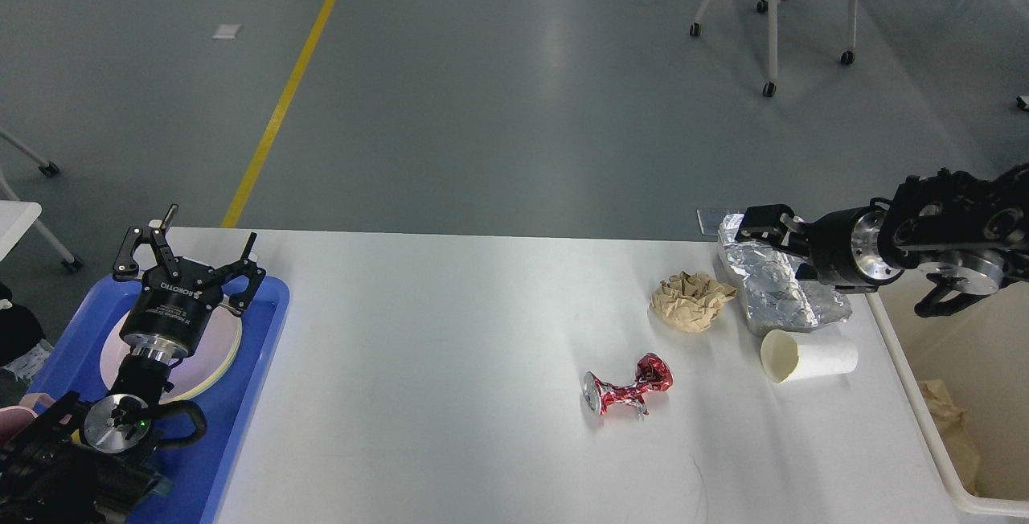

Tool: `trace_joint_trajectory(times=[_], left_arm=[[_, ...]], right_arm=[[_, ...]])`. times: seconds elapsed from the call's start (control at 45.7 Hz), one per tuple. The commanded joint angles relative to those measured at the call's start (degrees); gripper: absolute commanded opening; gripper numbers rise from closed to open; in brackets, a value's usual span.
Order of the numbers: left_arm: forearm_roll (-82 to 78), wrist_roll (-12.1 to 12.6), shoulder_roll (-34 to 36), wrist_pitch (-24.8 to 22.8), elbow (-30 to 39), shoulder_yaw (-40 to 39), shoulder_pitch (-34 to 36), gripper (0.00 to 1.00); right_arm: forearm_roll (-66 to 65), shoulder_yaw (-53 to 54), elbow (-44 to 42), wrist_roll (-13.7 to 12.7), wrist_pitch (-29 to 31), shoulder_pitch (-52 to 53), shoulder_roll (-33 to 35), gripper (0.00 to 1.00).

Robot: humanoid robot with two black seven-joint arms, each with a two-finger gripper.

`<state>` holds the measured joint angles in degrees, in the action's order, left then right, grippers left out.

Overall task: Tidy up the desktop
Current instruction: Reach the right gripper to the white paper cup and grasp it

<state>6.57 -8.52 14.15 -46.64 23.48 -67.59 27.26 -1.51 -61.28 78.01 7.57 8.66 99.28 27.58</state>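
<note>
On the desktop (450, 331), the left gripper (193, 255) hangs spread at nine o'clock, while the right gripper (760, 227), its fingers' spacing unclear, is in the air above the foil tray (776, 287) at three o'clock.

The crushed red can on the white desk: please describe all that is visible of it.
The crushed red can is shiny metal, red with silver patches, squeezed and twisted thin at its middle. It lies on its side on the white desktop, its round silver end facing left and its crumpled red end pointing up-right. Nothing else touches it; the paper cup and the crumpled brown paper lie apart from it.
</note>
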Motion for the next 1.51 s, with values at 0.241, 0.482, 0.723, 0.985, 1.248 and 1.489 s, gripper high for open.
trace_joint_trajectory(times=[0.241, 0.482, 0.723, 0.985, 1.248, 1.489], left_arm=[[0.02, 0.00, 0.00, -0.03, -0.02, 0.00, -0.01, 0.98], [0.02, 0.00, 0.00, -0.03, -0.02, 0.00, -0.01, 0.98], [0.02, 0.00, 0.00, -0.03, -0.02, 0.00, -0.01, 0.98], [0.02, 0.00, 0.00, -0.03, -0.11, 0.00, -0.01, 0.98], [0.02, 0.00, 0.00, -0.03, -0.02, 0.00, -0.01, 0.98], [0.02, 0.00, 0.00, -0.03, -0.02, 0.00, -0.01, 0.98]], right_arm=[[-0.25, -1.12, -1.28, 0.34, 1.18, -3.82, -1.39, 1.00], [1.42, -2.01, -6.38, -0.37, 0.65, -11.21, 0.54, 1.00], [15.91, -1.65, -12.79, -0.54, 0.12, -17.10, 2.03, 1.00], [30.51, -0.86, -19.12, -0.98, 0.12, -24.66, 2.39, 1.00], [39.91, 5.64, -26.77, -1.42, 0.12, -33.97, 2.39, 1.00], [40.09, 11.88, -29.32, -1.42, -1.45, -37.22, 2.30, 1.00]])
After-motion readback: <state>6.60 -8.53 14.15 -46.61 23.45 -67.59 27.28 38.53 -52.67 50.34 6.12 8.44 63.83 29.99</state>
